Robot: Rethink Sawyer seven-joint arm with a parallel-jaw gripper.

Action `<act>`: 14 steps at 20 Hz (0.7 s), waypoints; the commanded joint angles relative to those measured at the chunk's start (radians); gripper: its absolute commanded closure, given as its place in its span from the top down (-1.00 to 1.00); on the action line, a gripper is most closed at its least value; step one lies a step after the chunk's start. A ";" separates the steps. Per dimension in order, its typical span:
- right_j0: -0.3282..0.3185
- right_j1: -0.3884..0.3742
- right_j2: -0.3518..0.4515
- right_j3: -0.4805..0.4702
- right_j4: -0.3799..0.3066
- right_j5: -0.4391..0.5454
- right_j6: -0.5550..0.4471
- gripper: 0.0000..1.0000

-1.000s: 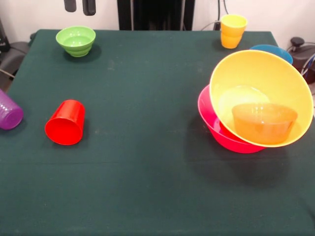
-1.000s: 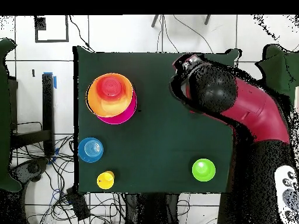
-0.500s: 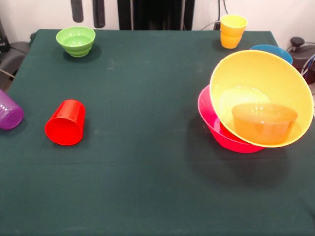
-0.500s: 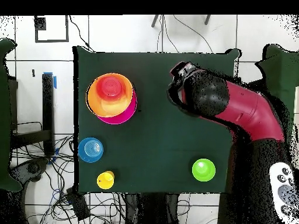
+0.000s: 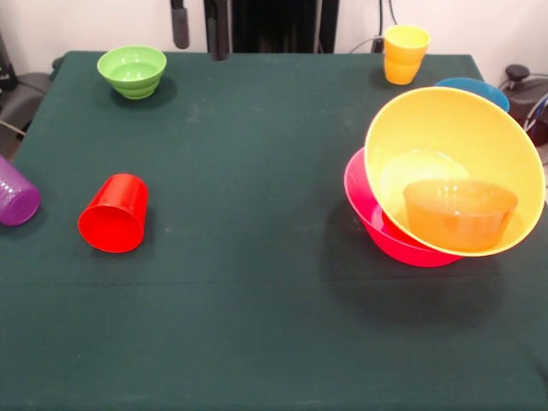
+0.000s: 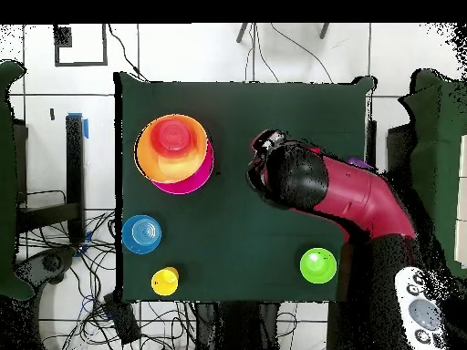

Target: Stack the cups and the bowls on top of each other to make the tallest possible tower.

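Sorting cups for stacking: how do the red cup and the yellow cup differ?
The red cup lies on its side, mouth toward the front camera; the yellow cup stands upright. The red one sits mid-table near the purple cup; the yellow one stands at the far edge. Both are small tapered tumblers.

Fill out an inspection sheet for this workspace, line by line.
Surface: dark green table, cloth-covered.
Job's things: yellow-orange bowl tilted in pink bowl, small orange bowl inside; blue bowl behind; green bowl upright; yellow cup upright; red cup and purple cup on their sides.
Clutter: nothing seen.
Grippers: gripper open, empty, high above mid-table.
Cables: tangle on floor.
Surroundings: tiled floor.
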 commanded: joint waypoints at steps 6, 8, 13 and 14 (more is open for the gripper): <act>-0.042 -0.007 0.077 0.250 -0.082 -0.186 -0.023 1.00; -0.055 -0.024 0.075 0.278 -0.084 -0.197 -0.027 1.00; -0.113 -0.066 0.101 0.346 -0.076 -0.214 -0.050 1.00; -0.125 -0.072 0.109 0.361 -0.076 -0.224 -0.048 1.00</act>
